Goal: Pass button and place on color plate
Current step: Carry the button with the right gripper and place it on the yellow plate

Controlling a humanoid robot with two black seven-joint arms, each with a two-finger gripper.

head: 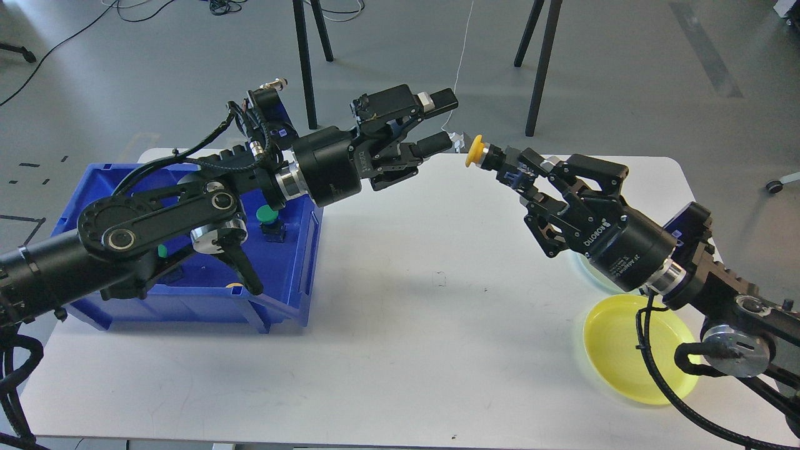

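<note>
My right gripper (507,167) is shut on a push button with a yellow cap (475,151), held in the air above the far middle of the white table (400,325). The cap points left toward my left gripper (440,122), which is open and empty a short gap to its left, not touching it. A yellow plate (615,350) lies at the front right of the table, partly under my right arm. A pale plate (584,269) shows only as a rim behind the right gripper body.
A blue bin (187,300) stands at the left of the table under my left arm, holding a green-capped button (267,215) and other partly hidden buttons. Black stand legs (537,69) rise behind the table's far edge.
</note>
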